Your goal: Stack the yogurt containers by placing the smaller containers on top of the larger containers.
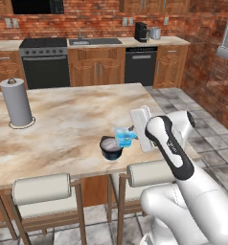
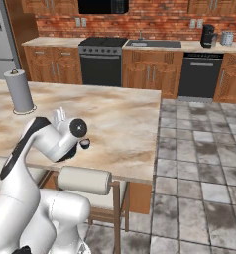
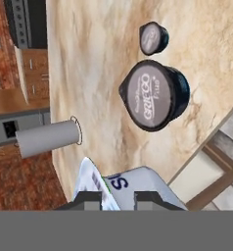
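Observation:
My gripper (image 1: 131, 134) is shut on the small translucent light-blue cup (image 1: 123, 136), held just above the counter. In the hand view the cup (image 3: 126, 186) sits between the two dark fingertips (image 3: 87, 199). The squat dark navy tub (image 1: 110, 148) with its greyish foil lid stands on the counter directly below and left of the cup, near the front edge. The hand view shows the tub (image 3: 155, 95) lid-on ahead of the cup, and a tiny dark-topped pot (image 3: 153, 37) beyond it. That pot (image 2: 84, 144) peeks out beside my arm in the right base view.
A tall grey paper-towel roll (image 1: 16, 102) stands at the far left of the marble island counter (image 1: 73, 119). Two padded stools (image 1: 41, 189) stand against the counter's front edge below the tub. Stove, sink and cabinets line the back wall.

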You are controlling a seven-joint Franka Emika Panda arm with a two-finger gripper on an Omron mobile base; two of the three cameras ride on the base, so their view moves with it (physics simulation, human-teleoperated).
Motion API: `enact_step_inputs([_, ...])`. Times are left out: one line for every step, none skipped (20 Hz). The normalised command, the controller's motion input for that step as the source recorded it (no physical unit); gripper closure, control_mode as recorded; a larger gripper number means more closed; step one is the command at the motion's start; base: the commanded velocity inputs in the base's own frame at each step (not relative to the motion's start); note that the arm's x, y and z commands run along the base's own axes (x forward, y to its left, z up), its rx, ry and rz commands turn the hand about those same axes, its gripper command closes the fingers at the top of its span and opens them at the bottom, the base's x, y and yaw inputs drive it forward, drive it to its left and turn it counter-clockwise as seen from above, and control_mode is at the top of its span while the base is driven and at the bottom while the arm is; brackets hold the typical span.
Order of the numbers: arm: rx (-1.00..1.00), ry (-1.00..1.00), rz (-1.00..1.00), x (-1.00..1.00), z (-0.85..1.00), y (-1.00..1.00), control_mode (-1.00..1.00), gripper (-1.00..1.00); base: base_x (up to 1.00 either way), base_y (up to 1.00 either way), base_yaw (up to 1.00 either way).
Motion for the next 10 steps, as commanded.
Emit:
enact_step_inputs([-0.01, 0.00, 0.00, 0.10, -0.10, 0.00, -1.00, 1.00, 0.00, 0.00, 0.00])
enact_step_inputs([-0.01, 0.00, 0.00, 0.10, -0.10, -0.01, -1.00, 1.00, 0.00, 0.00, 0.00])
enact_step_inputs([-0.01, 0.00, 0.00, 0.10, -0.09, -0.02, -1.00, 1.00, 0.00, 0.00, 0.00])
enact_step_inputs([-0.01, 0.00, 0.00, 0.11, -0.07, -0.03, -1.00, 1.00, 0.00, 0.00, 0.00])
enact_step_inputs([-0.01, 0.00, 0.00, 0.11, -0.05, -0.03, -1.00, 1.00, 0.00, 0.00, 0.00])
enact_step_inputs([-0.01, 0.00, 0.00, 0.10, -0.02, -0.03, -1.00, 1.00, 0.00, 0.00, 0.00])
enact_step_inputs([-0.01, 0.00, 0.00, 0.09, 0.00, -0.02, -1.00, 1.00, 0.00, 0.00, 0.00])
enact_step_inputs([0.00, 0.00, 0.00, 0.08, 0.00, -0.01, -1.00, 1.00, 0.00, 0.00, 0.00])
enact_step_inputs([0.00, 0.00, 0.00, 0.07, 0.00, 0.00, -1.00, 1.00, 0.00, 0.00, 0.00])
enact_step_inputs([0.00, 0.00, 0.00, 0.06, 0.00, -0.01, -1.00, 1.00, 0.00, 0.00, 0.00])
